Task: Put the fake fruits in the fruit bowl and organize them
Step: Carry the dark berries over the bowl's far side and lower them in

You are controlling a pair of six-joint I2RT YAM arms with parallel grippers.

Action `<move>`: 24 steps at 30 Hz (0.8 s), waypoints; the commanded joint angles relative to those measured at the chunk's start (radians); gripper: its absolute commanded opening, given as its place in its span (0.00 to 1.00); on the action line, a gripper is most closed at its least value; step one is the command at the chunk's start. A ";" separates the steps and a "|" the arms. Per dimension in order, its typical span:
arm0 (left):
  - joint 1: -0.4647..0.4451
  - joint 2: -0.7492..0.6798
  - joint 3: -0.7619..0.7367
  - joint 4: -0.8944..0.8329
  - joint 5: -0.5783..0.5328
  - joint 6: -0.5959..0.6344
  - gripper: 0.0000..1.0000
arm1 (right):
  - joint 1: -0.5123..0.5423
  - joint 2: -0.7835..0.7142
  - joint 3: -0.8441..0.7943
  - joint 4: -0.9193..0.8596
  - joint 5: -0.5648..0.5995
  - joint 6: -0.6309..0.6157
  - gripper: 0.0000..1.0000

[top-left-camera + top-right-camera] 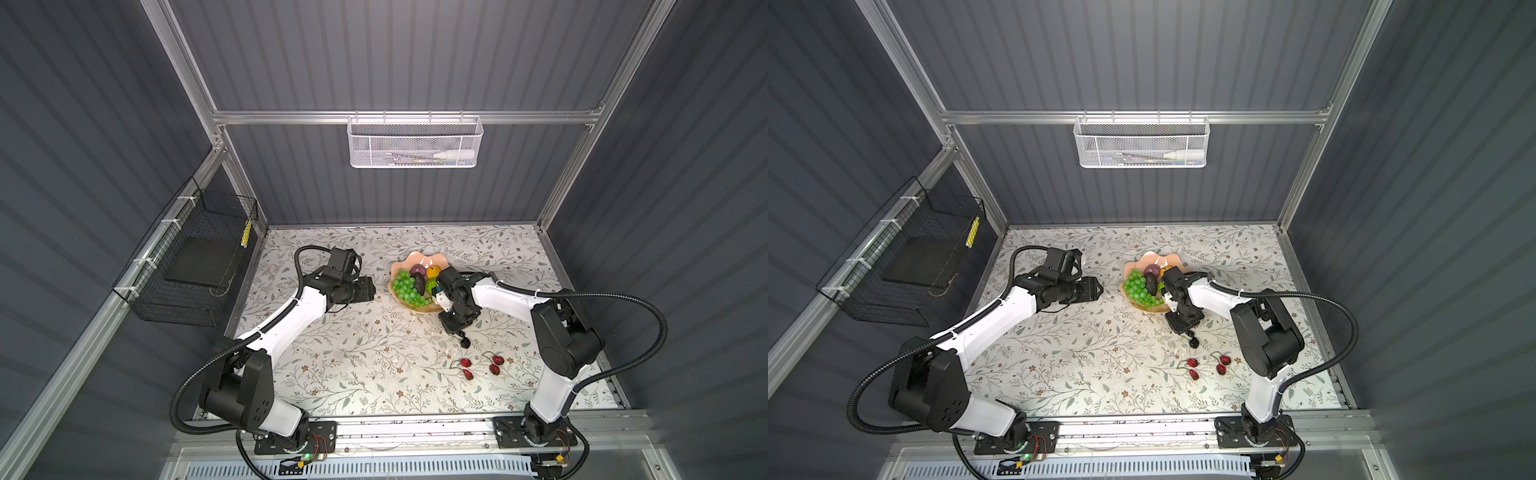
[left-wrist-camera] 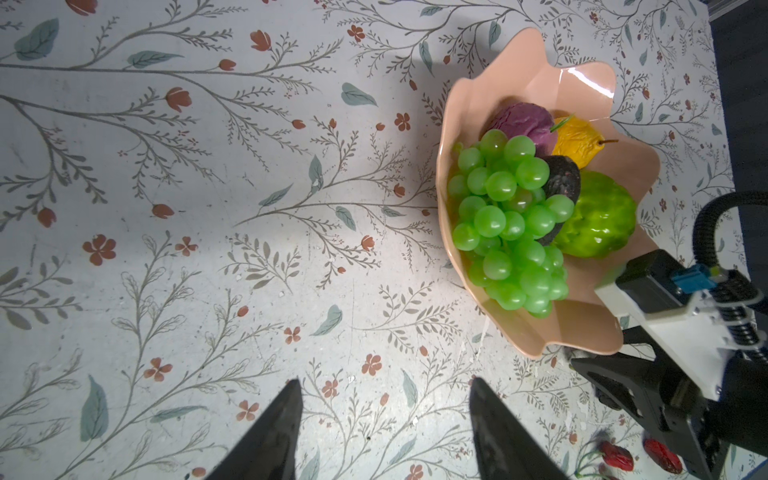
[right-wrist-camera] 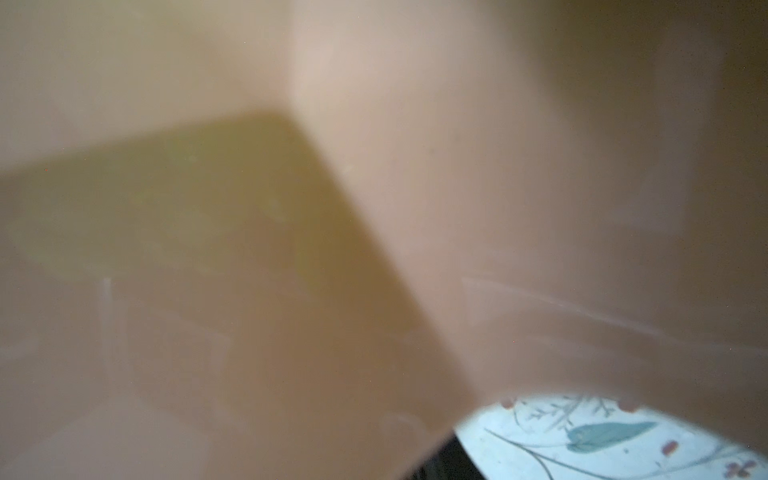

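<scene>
The peach-pink fruit bowl [image 1: 411, 259] [image 2: 494, 79] stands near the table's middle. It holds a green grape bunch [image 2: 511, 232], a purple fruit [image 2: 523, 124], a yellow pear-like fruit [image 2: 575, 141], a dark avocado [image 2: 561, 183] and a bumpy lime-green ball [image 2: 598, 216]. Red cherries [image 1: 482, 365] [image 2: 615, 455] and a dark cherry [image 1: 465, 343] lie on the table in front of it. My left gripper [image 1: 370, 289] [image 2: 385, 386] hangs open and empty left of the bowl. My right gripper [image 1: 440, 291] is at the bowl's right rim. Its wrist view shows mostly the blurred bowl wall [image 3: 498, 166], so the jaws are hidden.
A white mesh basket [image 1: 413, 143] hangs on the back wall. A black wire basket [image 1: 187, 257] is fixed to the left wall. The floral table [image 1: 353, 353] is bounded by the enclosure's walls and the front rail [image 1: 415, 428].
</scene>
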 commanded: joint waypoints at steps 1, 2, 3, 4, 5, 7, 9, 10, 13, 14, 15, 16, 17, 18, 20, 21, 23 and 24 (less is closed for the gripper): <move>-0.006 -0.025 -0.002 -0.028 -0.007 0.015 0.65 | -0.002 0.003 -0.011 -0.038 -0.014 -0.005 0.39; -0.005 -0.024 -0.002 -0.028 -0.007 0.015 0.65 | -0.002 0.003 -0.011 -0.037 -0.006 -0.004 0.40; -0.006 -0.024 0.000 -0.027 -0.006 0.016 0.65 | -0.003 0.005 -0.009 -0.037 -0.002 -0.004 0.40; -0.005 -0.022 0.001 -0.030 -0.006 0.015 0.65 | -0.004 0.007 -0.008 -0.035 -0.001 -0.004 0.38; -0.006 -0.025 0.001 -0.029 -0.006 0.013 0.65 | -0.004 0.008 -0.009 -0.037 0.000 -0.004 0.36; -0.006 -0.026 0.001 -0.033 -0.007 0.015 0.65 | -0.004 0.017 -0.009 -0.041 0.010 -0.002 0.33; -0.006 -0.030 0.001 -0.032 -0.009 0.016 0.65 | -0.003 0.020 -0.012 -0.046 0.011 -0.001 0.27; -0.006 -0.033 -0.001 -0.030 -0.007 0.016 0.65 | -0.003 0.018 -0.015 -0.044 0.012 0.002 0.25; -0.006 -0.033 0.001 -0.029 -0.009 0.015 0.65 | -0.003 0.008 -0.023 -0.041 0.022 0.009 0.20; -0.006 -0.031 0.001 -0.029 -0.009 0.014 0.65 | -0.003 0.002 -0.025 -0.041 0.021 0.009 0.17; -0.006 -0.028 0.002 -0.027 -0.009 0.016 0.65 | -0.004 -0.001 -0.028 -0.037 0.021 0.010 0.15; -0.005 -0.025 0.004 -0.026 -0.007 0.015 0.65 | -0.004 -0.005 -0.028 -0.035 0.022 0.011 0.14; -0.005 -0.022 0.006 -0.026 -0.006 0.014 0.65 | -0.006 -0.007 -0.028 -0.032 0.021 0.013 0.13; -0.005 -0.019 0.008 -0.026 -0.003 0.015 0.65 | -0.008 -0.009 -0.028 -0.031 0.018 0.012 0.11; -0.006 -0.015 0.011 -0.031 -0.002 0.015 0.65 | -0.014 -0.011 -0.026 -0.032 0.015 0.014 0.11; -0.006 -0.016 0.012 -0.033 -0.005 0.016 0.65 | -0.017 -0.013 -0.026 -0.032 0.013 0.014 0.10; -0.006 -0.019 0.012 -0.033 -0.009 0.016 0.65 | -0.021 -0.023 -0.025 -0.034 0.007 0.017 0.06; -0.006 -0.019 0.012 -0.034 -0.010 0.016 0.65 | -0.023 -0.031 -0.025 -0.033 0.002 0.020 0.00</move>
